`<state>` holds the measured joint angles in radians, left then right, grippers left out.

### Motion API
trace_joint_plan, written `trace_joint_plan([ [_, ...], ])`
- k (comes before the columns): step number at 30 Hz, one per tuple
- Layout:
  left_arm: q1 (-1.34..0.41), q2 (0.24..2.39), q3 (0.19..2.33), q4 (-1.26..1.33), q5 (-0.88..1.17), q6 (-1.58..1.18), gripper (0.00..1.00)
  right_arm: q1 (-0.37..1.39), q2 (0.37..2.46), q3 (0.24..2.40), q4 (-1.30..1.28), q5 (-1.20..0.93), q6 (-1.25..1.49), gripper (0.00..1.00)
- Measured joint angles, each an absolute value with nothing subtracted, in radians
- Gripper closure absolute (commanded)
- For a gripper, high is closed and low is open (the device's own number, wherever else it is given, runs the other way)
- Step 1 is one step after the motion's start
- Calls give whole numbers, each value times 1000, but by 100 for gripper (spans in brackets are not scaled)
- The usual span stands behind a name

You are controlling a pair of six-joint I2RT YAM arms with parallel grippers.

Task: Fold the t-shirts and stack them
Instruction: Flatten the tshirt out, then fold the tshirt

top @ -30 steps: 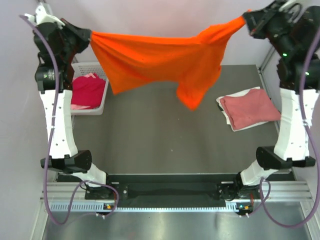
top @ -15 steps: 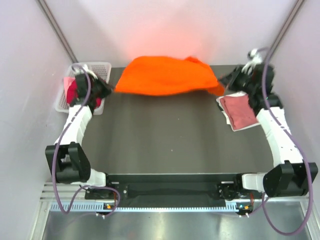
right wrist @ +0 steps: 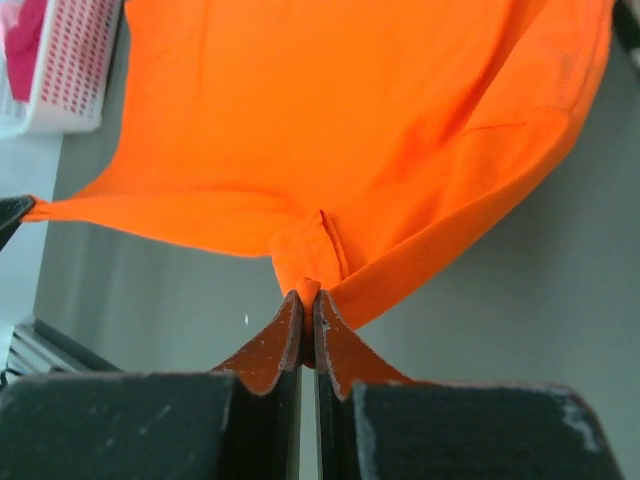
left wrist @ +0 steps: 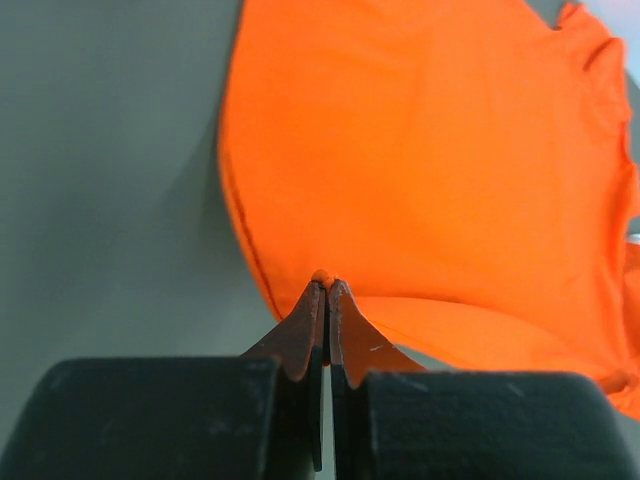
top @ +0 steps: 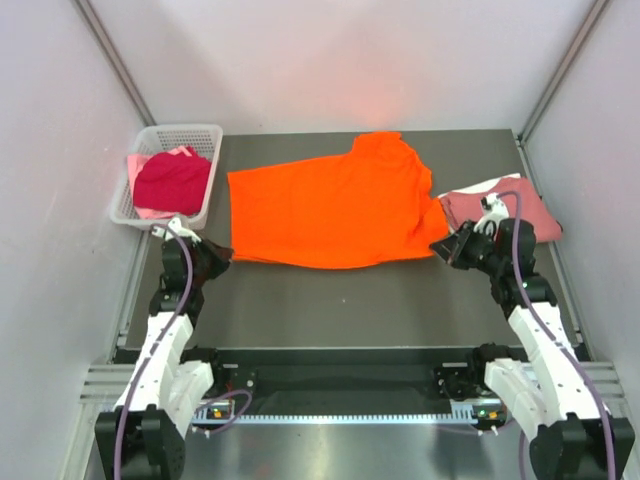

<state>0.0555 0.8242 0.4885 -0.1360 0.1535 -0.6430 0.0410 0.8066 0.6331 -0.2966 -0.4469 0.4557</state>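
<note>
Both arms have dropped and drawn back toward their bases in the last half second, and the orange shirt (top: 330,210), which was held stretched in the air, now lies spread across the middle of the table (top: 330,310). Your left gripper (top: 212,256) is pinched tight on the shirt's near left corner, and your right gripper (top: 443,247) is clamped the same way on the near right corner; both wrist views show a nub of orange cloth squeezed between closed fingertips. To finish the lay-out well, keep the near edge taut between the two grips and lower both corners onto the table before you let go. Release them together so neither side springs back. Look at the right wrist view first: the cloth beside that grip is doubled under in a loose roll, so a slight outward pull may flatten it. The shirt's right edge seems to touch the folded rose shirt (top: 525,215), though the top view is too coarse to be sure, so don't drag further right. The crimson shirt (top: 172,180) waits in the basket (top: 200,130), well clear.
</note>
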Motion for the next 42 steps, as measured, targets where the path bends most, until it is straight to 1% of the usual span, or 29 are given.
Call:
trace_joint_plan([
  [5, 56, 689, 375, -228, 67, -701, 100, 71, 723, 547, -387, -445, 436, 100],
  [11, 56, 529, 323, -346, -27, -774, 100, 159, 633, 546, -493, -378, 419, 100],
  [14, 56, 487, 297, -358, -39, -802, 100, 180, 630, 553, -503, -339, 421, 100],
  [17, 57, 511, 267, -329, -43, -822, 100, 188, 729, 598, -500, -304, 413, 100],
  [20, 57, 604, 270, -306, -54, -833, 100, 188, 882, 672, -475, -273, 400, 100],
  [25, 56, 805, 363, -305, -95, -832, 100, 190, 1064, 793, -442, -237, 391, 100],
  [28, 56, 872, 410, -272, -99, -831, 100, 194, 1171, 911, -437, -229, 381, 100],
  [34, 56, 894, 424, -176, -89, -828, 100, 195, 1357, 1113, -427, -224, 349, 100],
  [42, 56, 1001, 436, -89, -99, -819, 100, 195, 1534, 1259, -458, -229, 313, 100],
])
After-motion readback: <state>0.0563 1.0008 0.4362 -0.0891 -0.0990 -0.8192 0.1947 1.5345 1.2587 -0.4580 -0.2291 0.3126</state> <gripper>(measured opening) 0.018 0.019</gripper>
